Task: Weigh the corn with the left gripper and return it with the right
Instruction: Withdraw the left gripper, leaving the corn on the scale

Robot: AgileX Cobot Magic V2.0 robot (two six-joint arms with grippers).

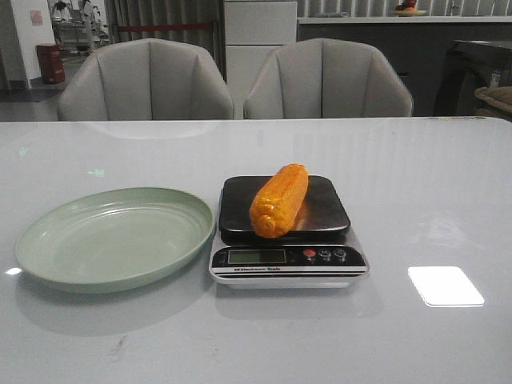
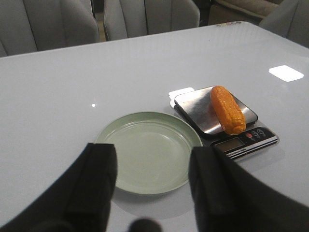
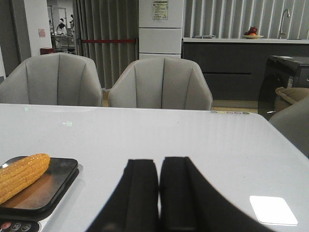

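The corn (image 1: 279, 200) lies slanted on the scale (image 1: 286, 264), one end poking past the pan's front edge. The plate (image 1: 48, 256) sits just left of the scale. The left gripper (image 2: 152, 169) is spread wide and empty, back from the plate. The right gripper (image 3: 159, 188) looks pressed together, to the right of the scale. It must open first, or it'll knock the round corn & roll it off.
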